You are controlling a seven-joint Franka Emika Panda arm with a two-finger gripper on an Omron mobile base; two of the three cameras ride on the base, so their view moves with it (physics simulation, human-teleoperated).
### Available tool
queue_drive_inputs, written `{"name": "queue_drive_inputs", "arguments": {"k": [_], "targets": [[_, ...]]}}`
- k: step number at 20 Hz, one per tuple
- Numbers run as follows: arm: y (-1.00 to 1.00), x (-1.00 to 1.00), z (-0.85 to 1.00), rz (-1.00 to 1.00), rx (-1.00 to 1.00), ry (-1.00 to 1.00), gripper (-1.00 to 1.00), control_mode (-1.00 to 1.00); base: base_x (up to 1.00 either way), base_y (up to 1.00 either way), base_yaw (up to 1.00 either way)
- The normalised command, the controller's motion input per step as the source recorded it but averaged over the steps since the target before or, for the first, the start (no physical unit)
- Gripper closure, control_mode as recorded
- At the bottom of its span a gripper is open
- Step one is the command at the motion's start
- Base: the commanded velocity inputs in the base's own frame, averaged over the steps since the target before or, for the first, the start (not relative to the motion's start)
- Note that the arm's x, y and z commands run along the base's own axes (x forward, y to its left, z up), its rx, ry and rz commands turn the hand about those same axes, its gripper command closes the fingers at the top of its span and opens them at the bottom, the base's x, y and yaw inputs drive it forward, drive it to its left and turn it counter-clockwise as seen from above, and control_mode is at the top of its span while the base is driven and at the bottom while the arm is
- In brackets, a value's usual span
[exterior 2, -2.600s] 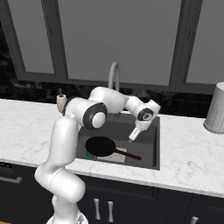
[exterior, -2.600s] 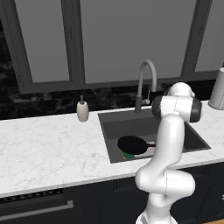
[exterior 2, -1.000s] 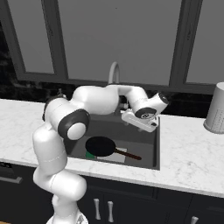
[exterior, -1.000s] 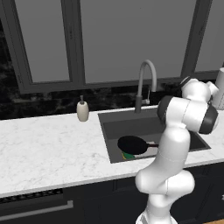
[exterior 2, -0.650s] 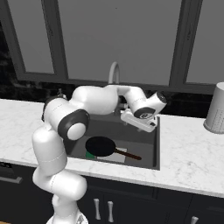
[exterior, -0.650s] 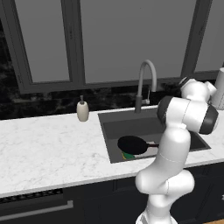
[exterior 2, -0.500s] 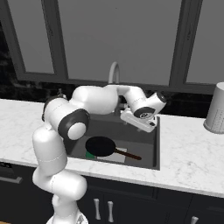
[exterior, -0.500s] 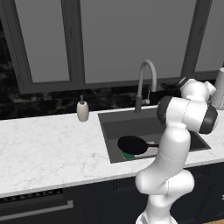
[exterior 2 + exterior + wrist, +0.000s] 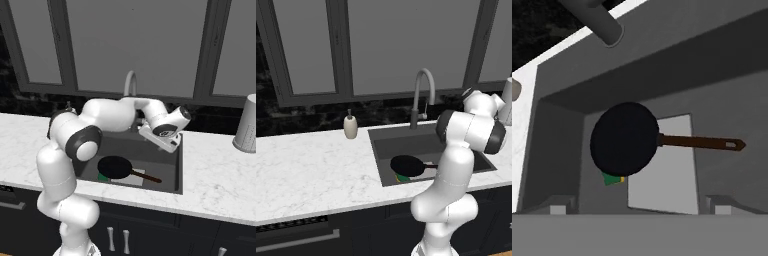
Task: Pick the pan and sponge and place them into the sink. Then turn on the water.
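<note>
The black pan (image 9: 624,139) lies on the floor of the dark grey sink (image 9: 662,55), its thin handle pointing right in the hand view. A green and yellow corner of the sponge (image 9: 614,178) sticks out from under the pan's rim. My gripper (image 9: 640,206) hangs above the basin, open, with nothing between its fingers. In the right base view my hand (image 9: 162,131) hovers over the sink's (image 9: 170,170) back right part, above the pan (image 9: 114,167) and sponge (image 9: 102,177). The pan (image 9: 406,165) also shows left of my arm. No water shows under the faucet (image 9: 423,95).
A white soap dispenser (image 9: 350,126) stands on the marble counter (image 9: 306,170) left of the sink. A grey canister (image 9: 246,125) stands on the counter at the far right. Dark window panes rise behind the faucet (image 9: 129,82).
My hand has risen from low over the sink and turned toward the back right; over the last second it has hardly moved. Pan and sponge lie still.
</note>
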Motion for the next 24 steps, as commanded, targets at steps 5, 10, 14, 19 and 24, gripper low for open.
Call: {"name": "queue_drive_inputs", "arguments": {"k": [5, 10, 14, 19, 24], "targets": [[0.00, 0.02, 0.00, -0.16, 0.00, 0.05, -1.00, -1.00, 0.00, 0.00, 0.00], [0.00, 0.03, 0.00, 0.00, 0.01, 0.00, -1.00, -1.00, 0.00, 0.00, 0.00], [0.03, 0.17, 0.00, 0.00, 0.11, -0.12, -1.00, -1.00, 0.00, 0.00, 0.00], [0.10, 0.25, 0.00, 0.00, 0.11, -0.20, -1.00, -1.00, 0.00, 0.00, 0.00], [0.01, 0.33, 0.00, 0.00, 0.10, -0.16, -1.00, -1.00, 0.00, 0.00, 0.00]]}}
